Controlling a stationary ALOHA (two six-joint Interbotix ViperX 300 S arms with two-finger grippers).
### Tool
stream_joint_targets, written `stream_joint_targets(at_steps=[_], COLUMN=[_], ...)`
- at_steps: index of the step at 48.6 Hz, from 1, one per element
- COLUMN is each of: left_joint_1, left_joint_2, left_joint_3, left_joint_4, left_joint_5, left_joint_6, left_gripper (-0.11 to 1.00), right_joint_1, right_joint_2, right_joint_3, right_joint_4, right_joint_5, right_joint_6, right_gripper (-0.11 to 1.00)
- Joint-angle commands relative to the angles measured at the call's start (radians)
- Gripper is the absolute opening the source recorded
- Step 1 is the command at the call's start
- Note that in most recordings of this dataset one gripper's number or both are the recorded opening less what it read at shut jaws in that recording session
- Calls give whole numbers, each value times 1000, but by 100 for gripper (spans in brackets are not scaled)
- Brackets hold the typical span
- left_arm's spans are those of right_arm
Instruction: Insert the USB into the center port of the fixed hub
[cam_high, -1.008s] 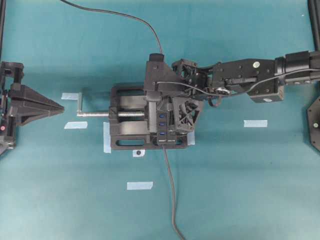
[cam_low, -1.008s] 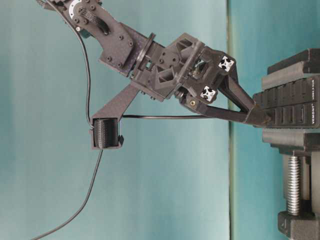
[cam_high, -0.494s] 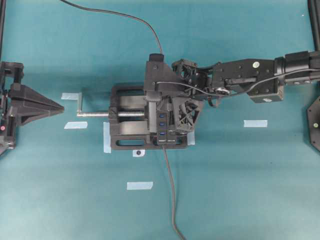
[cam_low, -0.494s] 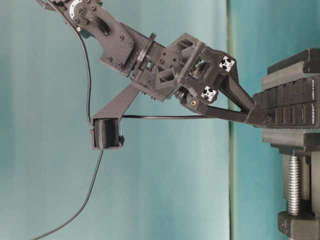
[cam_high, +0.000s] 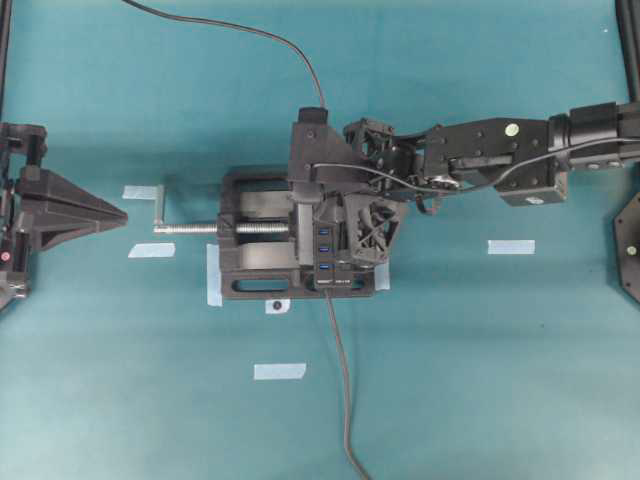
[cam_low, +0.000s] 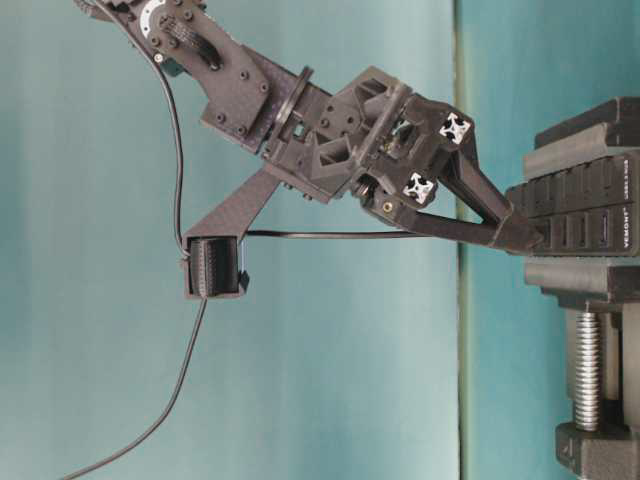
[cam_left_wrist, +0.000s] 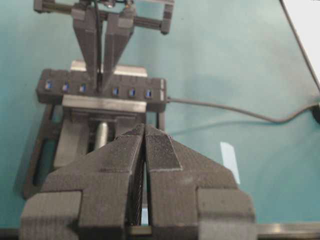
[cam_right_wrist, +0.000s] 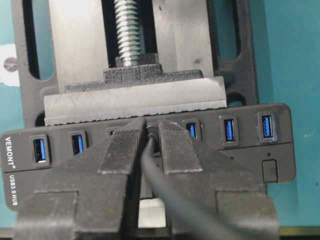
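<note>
Fingers (cam_right_wrist: 125, 150) of your right pincer (cam_right_wrist: 151, 131) stand narrowly apart, pinching the plug (cam_right_wrist: 151, 136) between their tips; its thin cable (cam_right_wrist: 165, 190) runs back between them; the plug sits at the middle slot of the hub (cam_right_wrist: 240, 150), which is clamped in the vise (cam_right_wrist: 135, 100); your left pincer (cam_left_wrist: 145, 135) is pressed together, holding nothing, well back from the vise.

A teal tabletop (cam_high: 480, 380) fills the overhead view under even, soft light, dotted with pale blue tape strips (cam_high: 279, 371) (one also beside the right edge (cam_high: 511, 247)) and bordered by dark frame rails (cam_high: 5, 40).
</note>
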Motion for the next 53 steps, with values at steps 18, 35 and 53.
stream_joint_targets(at_steps=[18, 35, 53], left_joint_1=[0, -2, 0], left_joint_2=[-6, -6, -8], left_joint_3=[-9, -9, -8], left_joint_4=[2, 2, 2], left_joint_5=[-5, -5, -3], left_joint_6=[-2, -3, -14], left_gripper=[0, 0, 0], right_joint_1=[8, 9, 5], right_joint_2=[-9, -18, -48], right_joint_3=[2, -8, -6], right_joint_4=[0, -3, -6], right_joint_5=[-44, -44, -44], right_joint_6=[43, 48, 48], right_gripper=[55, 65, 66])
